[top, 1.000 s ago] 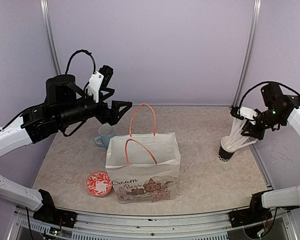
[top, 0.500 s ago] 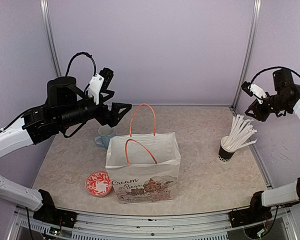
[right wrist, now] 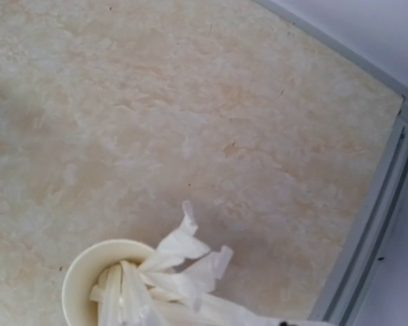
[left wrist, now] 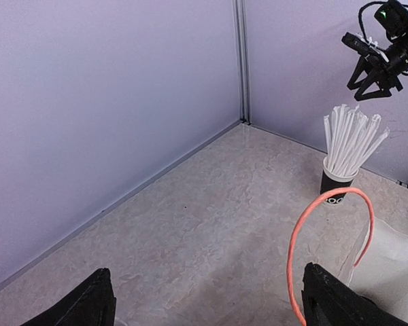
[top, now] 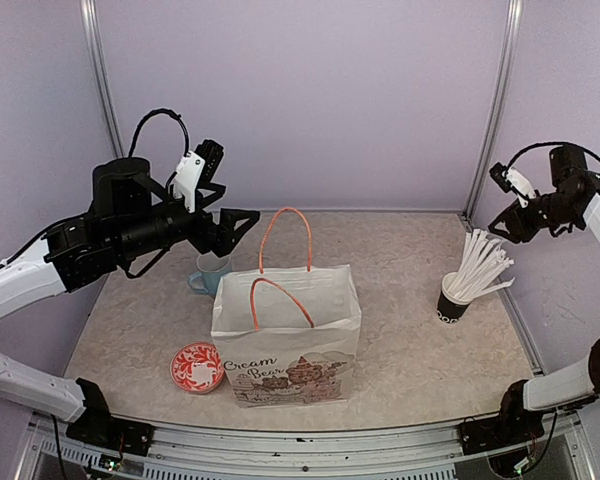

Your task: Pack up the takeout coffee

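The takeout coffee does not show in any view. A white paper bag [top: 290, 335] with orange handles stands upright at the table's front middle; its handle also shows in the left wrist view [left wrist: 296, 251]. My left gripper [top: 238, 222] hovers open and empty above the table behind the bag, and its dark fingertips [left wrist: 98, 302] stand wide apart. My right gripper [top: 507, 222] hangs high at the right wall, above the straw cup, and looks open and empty in the left wrist view [left wrist: 375, 85].
A black cup full of white straws [top: 453, 298] stands at the right and shows from above in the right wrist view [right wrist: 115, 285]. A light blue mug [top: 212, 268] stands behind the bag's left side. A red patterned dish [top: 197, 366] lies front left.
My right gripper has risen from the straws in the cup up and to the right, towards the wall. My left arm has barely shifted.
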Motion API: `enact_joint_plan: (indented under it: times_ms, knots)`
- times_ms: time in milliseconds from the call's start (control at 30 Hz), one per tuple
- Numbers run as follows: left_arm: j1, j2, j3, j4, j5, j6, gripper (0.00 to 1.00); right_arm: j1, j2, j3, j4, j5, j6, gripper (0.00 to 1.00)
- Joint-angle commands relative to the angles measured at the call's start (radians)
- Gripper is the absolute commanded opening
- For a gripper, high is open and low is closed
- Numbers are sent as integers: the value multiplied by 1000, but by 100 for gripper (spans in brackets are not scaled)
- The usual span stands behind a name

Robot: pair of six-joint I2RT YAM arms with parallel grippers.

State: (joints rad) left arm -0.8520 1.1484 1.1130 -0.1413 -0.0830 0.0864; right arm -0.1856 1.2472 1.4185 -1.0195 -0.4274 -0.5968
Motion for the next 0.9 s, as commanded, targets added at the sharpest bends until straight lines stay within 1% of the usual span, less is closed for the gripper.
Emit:
enact_joint_plan:
  times_ms: [0, 133, 333, 500, 633, 867]
  knots:
    - [7, -33, -17, 29, 9, 7, 93, -5, -15, -18, -6, 29, 30, 47]
    - [7, -32, -18, 31, 11, 9, 93, -6, -17, -33, -22, 80, 33, 47]
    - [8, -32, -22, 37, 13, 10, 93, -6, -26, -60, -42, 78, 33, 44]
    - [8, -30, -22, 38, 15, 12, 93, -5, -33, -78, -46, 68, 34, 36]
    - [8, -31, -24, 39, 18, 13, 93, -5, -40, -88, -47, 62, 35, 23]
    - [9, -37, -30, 39, 24, 9, 93, -5, -45, -100, -24, 39, 35, 16]
